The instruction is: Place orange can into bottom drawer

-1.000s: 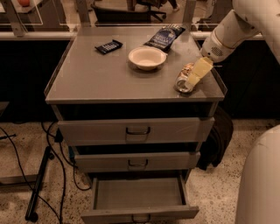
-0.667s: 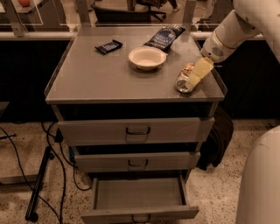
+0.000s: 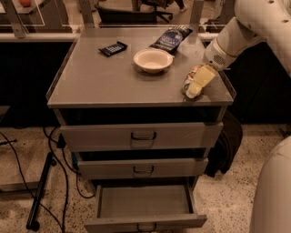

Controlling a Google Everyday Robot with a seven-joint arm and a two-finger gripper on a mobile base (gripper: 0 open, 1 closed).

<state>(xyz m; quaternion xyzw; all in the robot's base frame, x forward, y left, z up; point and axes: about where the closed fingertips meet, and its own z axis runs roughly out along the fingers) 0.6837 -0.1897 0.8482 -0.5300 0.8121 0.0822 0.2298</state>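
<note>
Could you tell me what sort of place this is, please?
Probably a robot lab or office area: a grey metal three-drawer cabinet stands on speckled floor, black cables trail beside it, and a black office chair sits behind. The pale gripper is at the small orange can on the cabinet top.

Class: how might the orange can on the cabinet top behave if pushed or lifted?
The orange can seems to lie on its side, so a push may roll it. Its shiny metal probably feels slippery and dents easily. The gripper is at it.
</note>
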